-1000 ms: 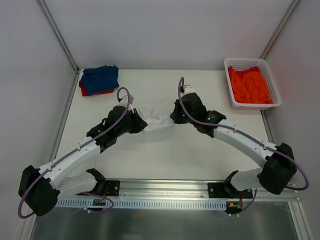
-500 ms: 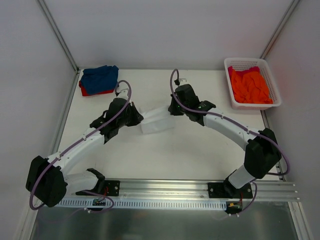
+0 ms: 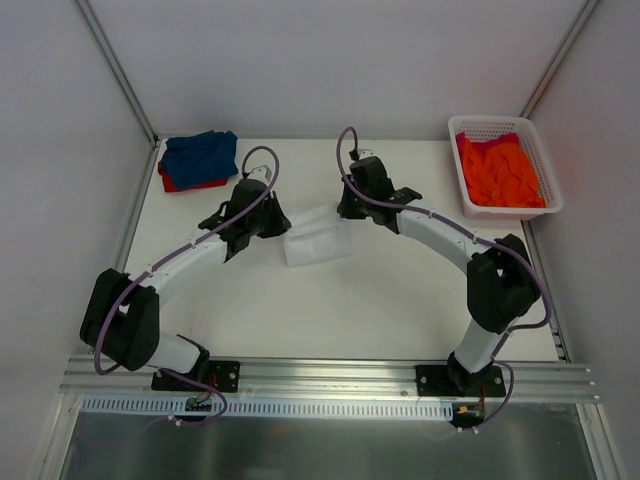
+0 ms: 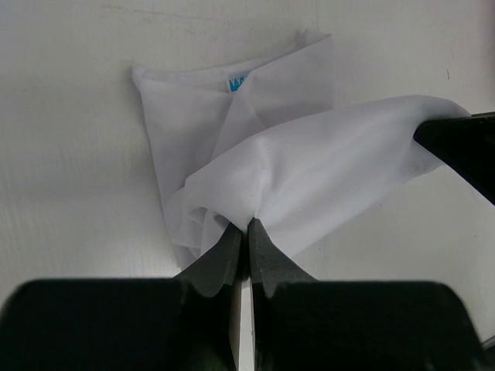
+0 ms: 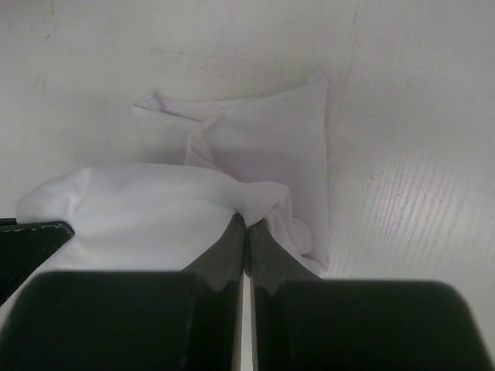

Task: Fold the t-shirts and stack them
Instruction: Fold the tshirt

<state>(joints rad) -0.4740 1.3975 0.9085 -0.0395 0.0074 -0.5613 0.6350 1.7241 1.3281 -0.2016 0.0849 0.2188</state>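
Observation:
The white t-shirt [image 3: 318,238] lies partly folded on the table between my two arms. My left gripper [image 3: 279,222] is shut on its left edge; in the left wrist view the jaws [image 4: 248,226] pinch a raised fold of the white t-shirt [image 4: 325,174]. My right gripper [image 3: 345,212] is shut on its right edge; in the right wrist view the jaws [image 5: 246,222] pinch the white t-shirt [image 5: 155,205] too. The blue t-shirt [image 3: 201,155] lies folded on the red t-shirt [image 3: 190,184] at the far left. The orange t-shirt [image 3: 500,172] fills the basket.
The white lattice basket [image 3: 547,182] stands at the far right with a bit of red cloth [image 3: 487,139] at its back. Grey walls with metal rails close the table on the left, right and back.
Both grippers have carried the white t-shirt's held edge toward the back of the table, folding it over. The arms have stretched out further.

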